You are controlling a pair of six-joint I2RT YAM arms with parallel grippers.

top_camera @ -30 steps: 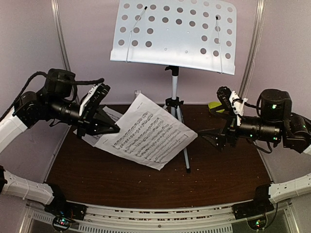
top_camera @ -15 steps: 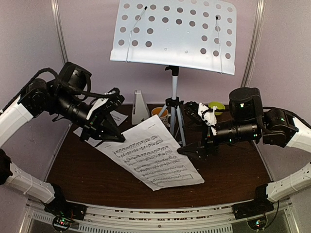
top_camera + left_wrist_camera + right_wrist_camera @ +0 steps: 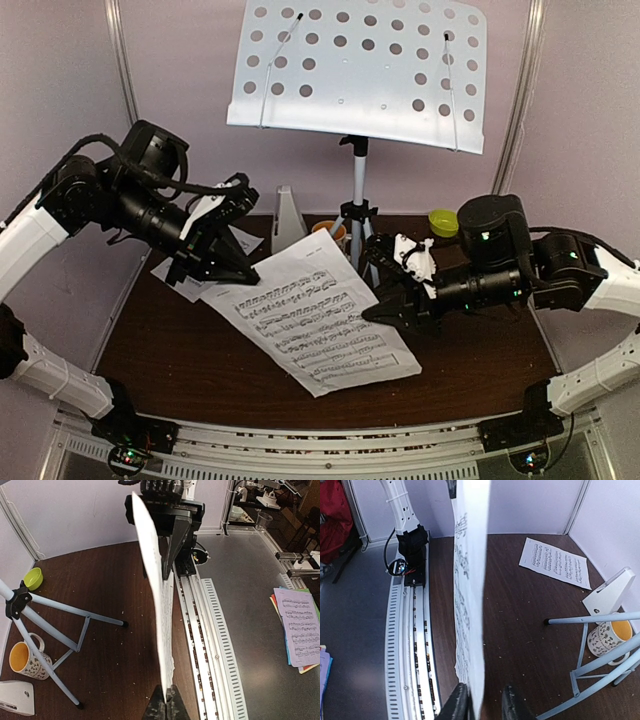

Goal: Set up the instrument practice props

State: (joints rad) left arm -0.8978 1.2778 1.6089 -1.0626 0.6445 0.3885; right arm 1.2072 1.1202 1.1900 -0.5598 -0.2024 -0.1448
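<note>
Table (image 3: 470,370): dark brown top, everything is carried on it.

Music stand (image 3: 360,75): set upright at far centre. The pale perforated desk is seen tilted and bare, no pages on it. Grey tripod (image 3: 358,200) is spread on the table below.

Held sheet (image 3: 315,320): printed music page, kept off the table in front of the tripod, slanted, spanning between both grippers.

L gripper (image 3: 240,272): sheet's far edge is clamped near its middle. In the wrist view the fingers (image 3: 159,706) are pressed together on the paper edge.

R gripper (image 3: 385,312): placed at the sheet's right edge with jaws apart. The paper edge is straddled by the fingers (image 3: 459,705); it is seen against the view-left finger, w/ a gap to the other.

2nd sheet (image 3: 555,561): laid flat on the table at far left, partly hidden under the L arm in the top view.

Metronome (image 3: 287,218): white, stood on the table just left of the tripod, near the back wall.

Mug (image 3: 330,232): patterned, orange inside, between metronome and tripod.

Green bowl (image 3: 443,221): far right of the tripod, partly hidden by the R arm.
</note>
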